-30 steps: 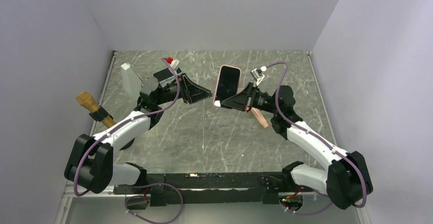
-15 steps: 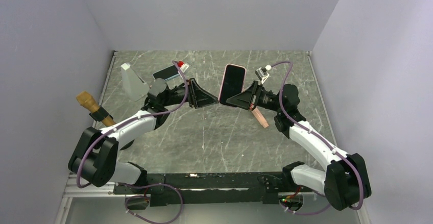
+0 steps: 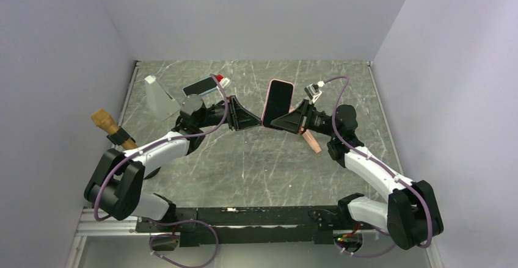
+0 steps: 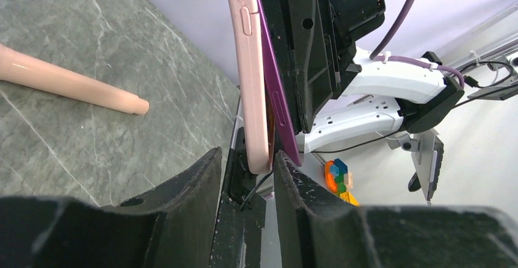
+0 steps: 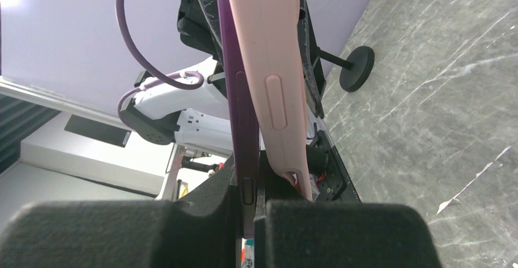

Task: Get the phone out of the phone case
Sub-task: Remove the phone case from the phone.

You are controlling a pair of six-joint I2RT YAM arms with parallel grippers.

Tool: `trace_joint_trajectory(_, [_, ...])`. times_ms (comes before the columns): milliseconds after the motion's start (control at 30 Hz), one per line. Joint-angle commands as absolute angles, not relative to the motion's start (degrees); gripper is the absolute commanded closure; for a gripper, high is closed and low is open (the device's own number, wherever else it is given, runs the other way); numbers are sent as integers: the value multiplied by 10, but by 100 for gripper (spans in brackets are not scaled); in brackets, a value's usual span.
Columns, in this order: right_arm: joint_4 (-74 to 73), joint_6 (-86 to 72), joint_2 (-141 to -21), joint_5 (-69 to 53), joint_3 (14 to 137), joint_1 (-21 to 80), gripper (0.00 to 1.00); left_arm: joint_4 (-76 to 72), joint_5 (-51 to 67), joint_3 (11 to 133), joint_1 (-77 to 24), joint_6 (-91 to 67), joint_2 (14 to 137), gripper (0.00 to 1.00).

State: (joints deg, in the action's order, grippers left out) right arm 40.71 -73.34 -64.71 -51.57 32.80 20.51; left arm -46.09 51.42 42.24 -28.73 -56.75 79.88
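Note:
The purple phone [image 3: 278, 101] is held roughly flat, screen up, in the air at mid-table, partly in its pink case [image 4: 249, 66]. In the right wrist view the case [image 5: 275, 60] has peeled away from the phone [image 5: 235, 97] along one side. My right gripper [image 3: 287, 120] is shut on the phone's edge [image 5: 247, 202]. My left gripper [image 3: 251, 122] is open, and its two fingers stand on either side of the case's lower corner [image 4: 247, 165]. The purple phone edge [image 4: 278, 103] lies beside the right finger.
A pink stick [image 3: 311, 140] lies on the marble table under the right arm, also seen in the left wrist view [image 4: 67, 82]. At back left are a dark flat device with a red tip [image 3: 200, 86], a white wedge [image 3: 157, 97] and a wooden-handled tool [image 3: 113, 129].
My left gripper has moved right and slightly down to the phone's lower corner, its fingers now around the case. My right gripper has shifted the phone slightly right.

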Motion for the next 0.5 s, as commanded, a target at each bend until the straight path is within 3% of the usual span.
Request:
trace_joint_trajectory(0, [481,-740,-642,-519,329,205,100,-485,528,444,-298,-563,806,59])
trace_joint_trajectory(467, [479,-729,-655,-509,320,224,100,-471,531,449,-304,-556,809,69])
